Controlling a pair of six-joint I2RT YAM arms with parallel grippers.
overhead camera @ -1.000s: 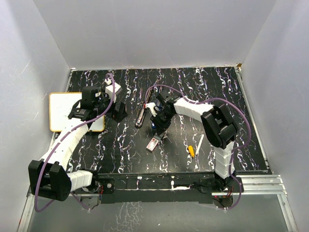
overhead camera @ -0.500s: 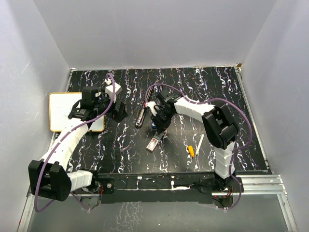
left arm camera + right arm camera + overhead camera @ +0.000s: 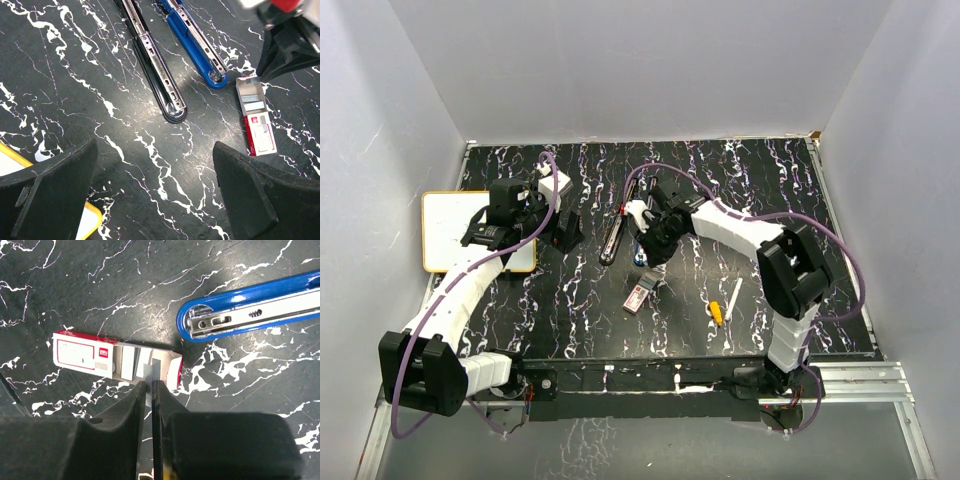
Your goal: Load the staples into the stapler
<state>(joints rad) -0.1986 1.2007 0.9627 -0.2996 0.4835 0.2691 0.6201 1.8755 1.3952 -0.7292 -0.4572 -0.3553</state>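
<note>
Nearest, a white stick and a separate yellow object lie on the black, white-veined tabletop [image 3: 770,200], well to the right of the small flat red-and-white cardboard box of staples [image 3: 82,354]. That box lies flat with its pale inner tray [image 3: 127,362] slid out. Right over the tray's open end, the right gripper [image 3: 149,383] is pressed together on a thin grey strip [image 3: 149,371]. Just beyond the box, apart from it, a blue stapler [image 3: 250,295] lies open, metal channel up; a black stapler [image 3: 160,75] lies beside it, left. Further left of the box, the left gripper [image 3: 154,147] hangs spread wide, holding nothing, near a yellow-edged whiteboard [image 3: 450,228]
</note>
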